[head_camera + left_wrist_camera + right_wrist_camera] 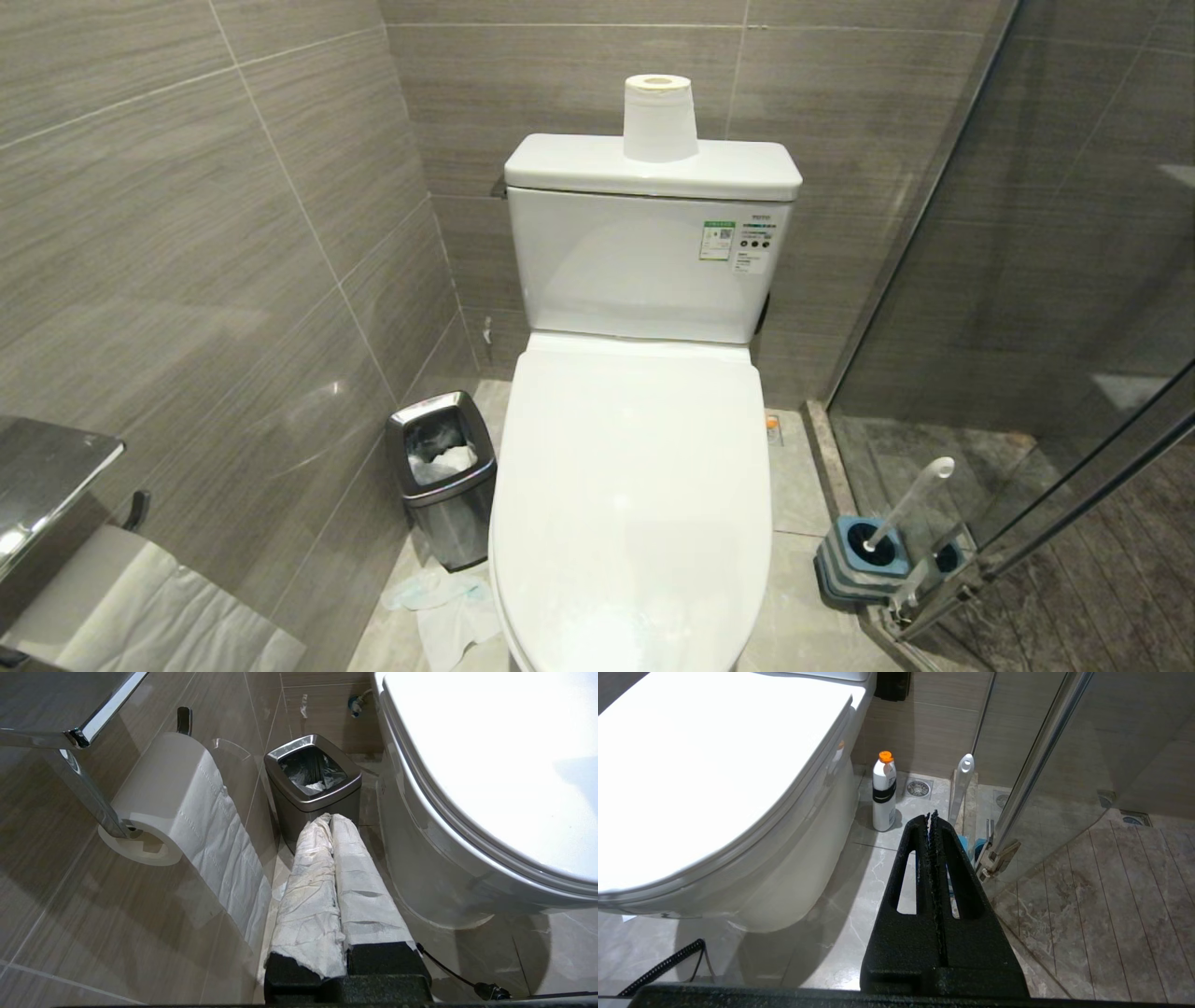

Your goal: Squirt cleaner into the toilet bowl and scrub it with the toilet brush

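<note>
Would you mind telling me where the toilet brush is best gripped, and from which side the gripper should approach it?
Probably on the slim white handle of the toilet brush, near its rounded upper end. The handle leans out of the blue-and-grey holder toward the glass shower door, so coming from above on the toilet side looks clearest. The right gripper, now shut, is nearest.

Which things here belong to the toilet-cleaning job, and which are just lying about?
For the job:
- toilet bowl, lid down
- toilet brush, in its holder
- orange-capped bottle

Lying about:
- steel waste bin
- toilet roll on the cistern
- tissue on the floor
</note>
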Available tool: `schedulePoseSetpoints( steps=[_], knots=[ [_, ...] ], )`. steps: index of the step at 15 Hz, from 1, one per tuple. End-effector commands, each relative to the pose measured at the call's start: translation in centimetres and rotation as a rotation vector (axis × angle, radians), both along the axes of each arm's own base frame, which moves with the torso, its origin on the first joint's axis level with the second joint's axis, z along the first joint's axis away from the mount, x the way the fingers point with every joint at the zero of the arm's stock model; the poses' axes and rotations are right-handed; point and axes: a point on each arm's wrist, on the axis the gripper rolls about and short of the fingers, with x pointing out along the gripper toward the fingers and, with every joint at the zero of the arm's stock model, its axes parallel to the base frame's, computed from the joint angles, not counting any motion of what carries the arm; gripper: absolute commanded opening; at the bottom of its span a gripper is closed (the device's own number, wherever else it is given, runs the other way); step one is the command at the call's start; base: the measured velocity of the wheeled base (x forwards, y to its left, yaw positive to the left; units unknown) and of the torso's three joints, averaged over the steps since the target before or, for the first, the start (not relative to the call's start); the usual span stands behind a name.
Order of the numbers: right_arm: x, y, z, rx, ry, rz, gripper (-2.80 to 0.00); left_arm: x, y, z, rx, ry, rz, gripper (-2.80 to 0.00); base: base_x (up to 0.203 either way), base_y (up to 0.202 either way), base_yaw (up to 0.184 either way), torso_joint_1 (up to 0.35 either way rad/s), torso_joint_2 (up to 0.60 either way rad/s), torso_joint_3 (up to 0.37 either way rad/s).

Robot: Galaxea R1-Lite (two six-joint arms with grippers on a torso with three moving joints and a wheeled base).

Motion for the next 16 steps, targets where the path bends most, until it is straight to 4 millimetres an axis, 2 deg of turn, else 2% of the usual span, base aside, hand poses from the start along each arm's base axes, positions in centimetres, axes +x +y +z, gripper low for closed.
schedulePoseSetpoints(
  steps=[1,16],
  knots=[
    [0.01,0.00,-0.05,-0.001,0.002,0.000,-2.80,0.02,0.00,-0.02,0.000,0.002,0.000,-2.80,0.000,0.000,0.000,0.000,0.00,0.000],
    [0.01,0.00,-0.04,-0.001,0.002,0.000,-2.80,0.02,0.00,-0.02,-0.001,0.002,0.000,-2.80,0.000,0.000,0.000,0.000,0.00,0.000]
  ],
)
